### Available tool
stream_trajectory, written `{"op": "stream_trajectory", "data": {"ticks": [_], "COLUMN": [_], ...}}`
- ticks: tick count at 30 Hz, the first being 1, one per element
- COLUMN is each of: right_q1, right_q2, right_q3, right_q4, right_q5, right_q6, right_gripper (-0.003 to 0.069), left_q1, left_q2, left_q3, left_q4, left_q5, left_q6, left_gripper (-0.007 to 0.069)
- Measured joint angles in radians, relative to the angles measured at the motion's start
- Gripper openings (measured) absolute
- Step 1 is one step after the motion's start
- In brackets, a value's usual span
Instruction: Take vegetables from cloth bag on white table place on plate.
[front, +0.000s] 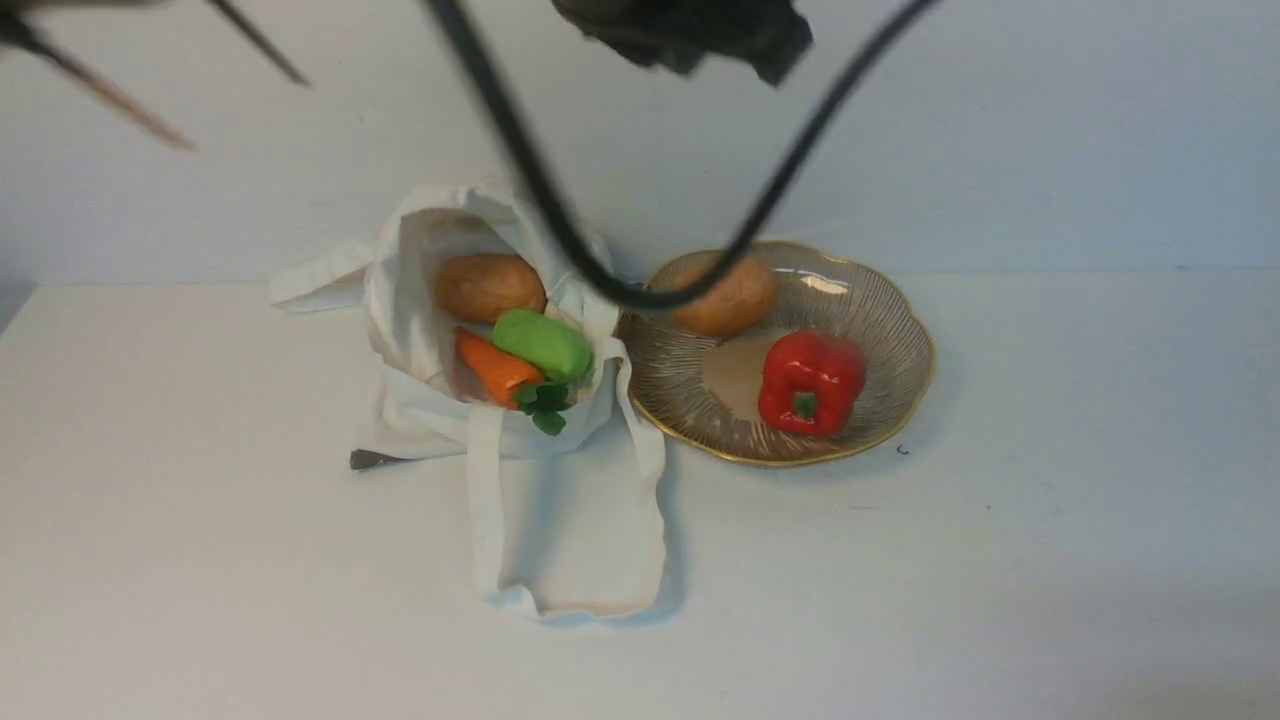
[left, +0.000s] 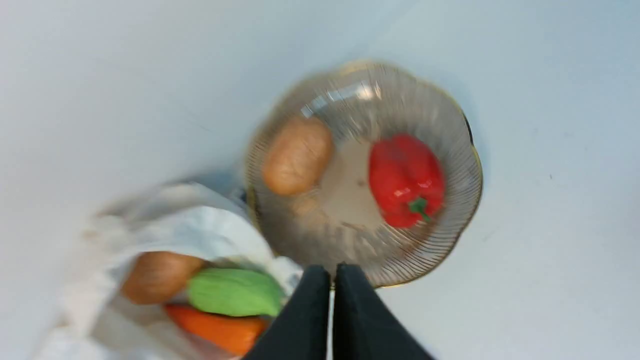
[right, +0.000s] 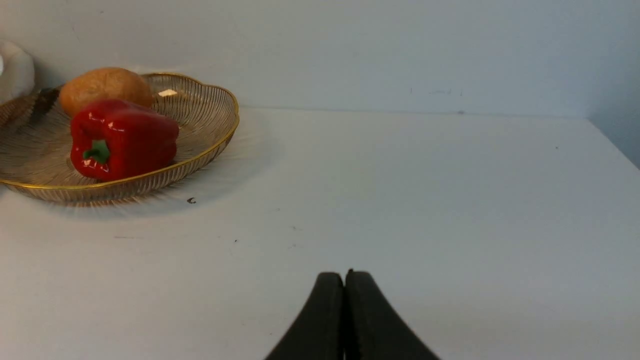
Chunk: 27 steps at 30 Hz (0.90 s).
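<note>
The cloth bag (front: 400, 300) lies open on the white table (front: 1050, 520). In it are a brown potato (front: 489, 286), the green vegetable (front: 543, 344) and the carrot (front: 495, 368). The plate (front: 880, 330) stands right of the bag and holds a second potato (front: 735, 297) and a red pepper (front: 810, 382). My left gripper (left: 332, 272) is shut and empty, high above the plate's (left: 450, 125) edge nearest the bag (left: 190, 225). My right gripper (right: 344, 277) is shut and empty, low over the bare table, to the right of the plate (right: 210, 115).
A black cable loop (front: 640, 295) and a dark arm part (front: 690, 35) hang across the top of the front view. A small dark metal piece (front: 372, 459) sticks out at the bag's left. The bag's strap (front: 480, 520) lies toward me. A wall stands behind.
</note>
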Motion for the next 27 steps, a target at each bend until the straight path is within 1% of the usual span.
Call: {"op": "stream_trajectory", "data": {"ticks": [2,3,4,7,9,10,11,13,14,15,16,19,21,22,23,24,27], "right_q1": [0.0,0.0,0.0,0.0,0.0,0.0,0.0,0.0,0.0,0.0,0.0,0.0,0.0,0.0,0.0,0.0,0.0], "right_q2": [0.0,0.0,0.0,0.0,0.0,0.0,0.0,0.0,0.0,0.0,0.0,0.0,0.0,0.0,0.0,0.0,0.0], "right_q3": [0.0,0.0,0.0,0.0,0.0,0.0,0.0,0.0,0.0,0.0,0.0,0.0,0.0,0.0,0.0,0.0,0.0], "right_q4": [-0.001,-0.001,-0.001,-0.001,-0.001,-0.001,-0.001,-0.001,-0.001,-0.001,-0.001,-0.001,-0.001,-0.001,-0.001,-0.001,-0.001], "right_q5": [0.0,0.0,0.0,0.0,0.0,0.0,0.0,0.0,0.0,0.0,0.0,0.0,0.0,0.0,0.0,0.0,0.0], "right_q6": [0.0,0.0,0.0,0.0,0.0,0.0,0.0,0.0,0.0,0.0,0.0,0.0,0.0,0.0,0.0,0.0,0.0], "right_gripper": [-0.0015,-0.0015,-0.0015,-0.0015,-0.0015,-0.0015,-0.0015,-0.0015,-0.0015,-0.0015,-0.0015,-0.0015,-0.0015,-0.0015,-0.0015,-0.0015,-0.0015], "left_q1": [0.0,0.0,0.0,0.0,0.0,0.0,0.0,0.0,0.0,0.0,0.0,0.0,0.0,0.0,0.0,0.0,0.0], "left_q2": [-0.173,-0.201,-0.347,-0.6,-0.732,-0.751,-0.944,-1.088,-1.179,-1.242,-1.285,-1.387,-1.455,-1.484,-1.49,-1.513,-1.618], "left_q3": [0.09,0.111,0.242,0.534,0.728,0.728,0.978,1.166,1.285,1.366,1.42,1.547,1.624,1.649,1.649,1.668,1.713], "left_q4": [0.025,0.025,0.03,0.031,0.031,0.031,0.03,0.031,0.035,0.042,0.051,0.107,0.199,0.24,0.24,0.28,0.366], "left_q5": [0.007,0.007,0.012,-0.021,-0.144,-0.162,-0.335,-0.513,-0.592,-0.647,-0.68,-0.71,-0.732,-0.749,-0.753,-0.77,-0.843], "left_q6": [-0.007,-0.011,-0.047,-0.103,-0.141,-0.147,-0.21,-0.291,-0.351,-0.402,-0.441,-0.536,-0.571,-0.578,-0.579,-0.58,-0.583], "left_gripper": [-0.0005,-0.0005,-0.0005,-0.0005,-0.0005,-0.0005,-0.0005,-0.0005,-0.0005,-0.0005,-0.0005,-0.0005,-0.0005,-0.0005,-0.0005,-0.0005,-0.0005]}}
